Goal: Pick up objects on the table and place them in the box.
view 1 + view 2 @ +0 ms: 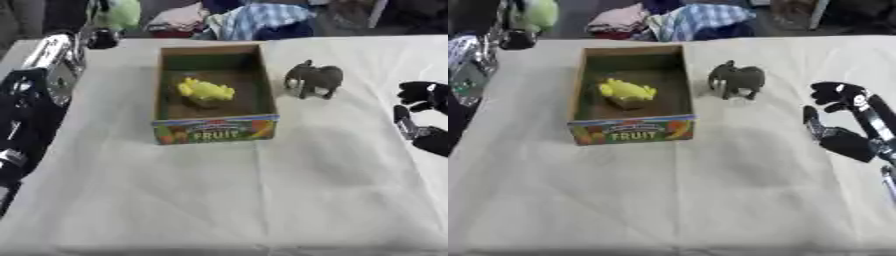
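White-clothed table point(710, 200) with the open FRUIT box point(633, 129) at centre; a yellow toy point(626, 90) lies inside it already. The grey elephant point(737, 79) stands just beside the box's right wall, untouched. My right hand point(846, 120) hovers to its right, well apart, fingers and thumb spread and empty. I judge the carry stage: next my left hand brings the green toy to the box. Left hand shows at the top left, holding the green toy.

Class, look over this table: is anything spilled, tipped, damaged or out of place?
Nothing stands out. The elephant stands upright on the cloth right of the box, and a yellow toy lies inside it. The right hand is open, holding nothing.
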Tool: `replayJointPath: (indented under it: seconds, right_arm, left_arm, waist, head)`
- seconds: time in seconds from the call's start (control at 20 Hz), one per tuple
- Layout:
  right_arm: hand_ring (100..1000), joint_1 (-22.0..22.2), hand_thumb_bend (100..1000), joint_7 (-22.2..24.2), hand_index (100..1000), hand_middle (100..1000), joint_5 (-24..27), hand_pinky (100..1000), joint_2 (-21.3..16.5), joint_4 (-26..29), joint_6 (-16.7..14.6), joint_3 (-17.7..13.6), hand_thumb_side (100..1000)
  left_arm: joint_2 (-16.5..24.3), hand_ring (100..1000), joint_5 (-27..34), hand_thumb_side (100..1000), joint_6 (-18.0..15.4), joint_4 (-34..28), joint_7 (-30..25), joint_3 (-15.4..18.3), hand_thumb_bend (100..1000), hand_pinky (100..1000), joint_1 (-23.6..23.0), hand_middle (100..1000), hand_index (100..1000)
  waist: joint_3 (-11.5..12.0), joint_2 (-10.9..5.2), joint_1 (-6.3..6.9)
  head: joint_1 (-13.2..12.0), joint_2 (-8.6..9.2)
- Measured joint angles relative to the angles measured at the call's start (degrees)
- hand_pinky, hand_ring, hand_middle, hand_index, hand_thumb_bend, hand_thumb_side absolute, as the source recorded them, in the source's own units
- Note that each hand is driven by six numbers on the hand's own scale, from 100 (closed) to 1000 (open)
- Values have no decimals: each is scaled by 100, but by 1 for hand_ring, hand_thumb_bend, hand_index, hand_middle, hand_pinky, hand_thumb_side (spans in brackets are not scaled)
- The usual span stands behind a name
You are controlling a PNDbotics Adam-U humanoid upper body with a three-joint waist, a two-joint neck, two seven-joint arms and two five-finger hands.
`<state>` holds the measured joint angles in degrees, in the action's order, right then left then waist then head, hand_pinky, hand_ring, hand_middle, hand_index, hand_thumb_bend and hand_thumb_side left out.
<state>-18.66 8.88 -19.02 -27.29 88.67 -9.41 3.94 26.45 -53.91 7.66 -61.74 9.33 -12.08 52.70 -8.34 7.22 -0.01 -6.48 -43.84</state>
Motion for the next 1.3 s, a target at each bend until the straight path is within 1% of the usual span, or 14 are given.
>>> replayJointPath:
  seconds: [0.2, 0.45, 0.5, 0.55, 0.6, 0.65, 0.7, 0.75, 0.8, 0.95, 1.0, 1.15, 1.2, 1.3]
  right_arm:
    - [745, -2, 126, 17, 850, 708, 0, 707, 25, -12, -17, 2, 445]
    - [745, -26, 126, 38, 850, 708, 1, 707, 28, -13, -37, 19, 445]
    - [745, -35, 125, 41, 850, 707, 1, 707, 30, -13, -40, 20, 446]
    - [745, -45, 126, 42, 850, 707, 1, 707, 31, -14, -41, 22, 446]
    - [745, -49, 126, 42, 850, 708, 1, 707, 31, -14, -41, 22, 446]
    - [745, -49, 126, 42, 850, 708, 1, 707, 32, -15, -41, 22, 446]
    - [745, -49, 128, 42, 851, 708, 1, 708, 32, -16, -42, 20, 445]
    - [746, -49, 130, 41, 852, 709, 1, 708, 32, -17, -42, 17, 444]
    - [747, -49, 133, 40, 853, 713, 1, 709, 32, -20, -42, 14, 442]
    - [747, -53, 134, 24, 853, 714, 0, 709, 28, -40, -46, -5, 441]
    - [754, -55, 156, 17, 861, 732, -2, 715, 22, -45, -49, -5, 427]
    - [761, -228, 184, 15, 868, 749, -52, 722, -142, -52, -60, 2, 413]
    - [763, -305, 197, 20, 871, 756, -76, 725, -234, -68, -65, 13, 405]
    - [766, -493, 213, 33, 876, 765, -116, 727, -458, -135, -80, 61, 396]
  left_arm:
    - [-335, 192, -79, 100, -309, 4, -429, -306, 423, 507, 74, 122, 272]
    - [-664, 226, -285, 100, -689, 231, -805, -542, 442, 528, 71, 152, 299]
    - [-713, 258, -330, 100, -757, 281, -864, -576, 459, 543, 65, 180, 331]
    - [-747, 272, -367, 100, -825, 323, -922, -605, 466, 549, 47, 195, 346]
    - [-772, 376, -397, 100, -896, 356, -981, -628, 503, 580, 20, 303, 435]
    - [-783, 387, -411, 100, -970, 371, -1048, -649, 507, 584, -7, 316, 447]
    - [-783, 457, -410, 100, -1041, 372, -1117, -664, 552, 608, -36, 424, 529]
    - [-780, 487, -399, 100, -1110, 347, -1188, -676, 565, 621, -69, 473, 580]
    - [-766, 532, -368, 104, -1165, 297, -1258, -677, 590, 641, -106, 546, 656]
    - [-638, 540, -161, 108, -1232, 46, -1455, -677, 595, 644, -225, 558, 665]
    - [-597, 602, -83, 167, -1229, -53, -1507, -676, 659, 687, -246, 653, 724]
    - [-348, 614, 399, 178, -1169, -664, -1592, -639, 666, 703, -531, 673, 738]
    - [-230, 606, 596, 195, -1123, -931, -1619, -613, 679, 704, -642, 665, 741]
    - [13, 591, 1012, 196, -996, -1502, -1657, -543, 671, 704, -882, 642, 741]
  waist:
    - [-37, -19, 0]
    - [-59, -19, -1]
    - [-59, -19, -1]
    - [-59, -19, -1]
    - [-57, -19, -1]
    - [-50, -19, -4]
    - [-40, -19, -8]
    - [-22, -19, -11]
    - [-1, -19, -12]
    - [41, -21, -17]
    - [58, -23, -24]
    - [233, -57, -64]
    - [275, -65, -95]
    - [381, -81, -142]
  head:
    - [-23, 0]
    - [-48, 0]
    - [-48, 0]
    - [-48, 0]
    - [-47, 0]
    - [-45, 0]
    - [-42, 0]
    - [-38, 0]
    - [-32, 0]
    - [6, 0]
    - [13, 0]
    - [62, 0]
    - [78, 0]
    - [112, 0]
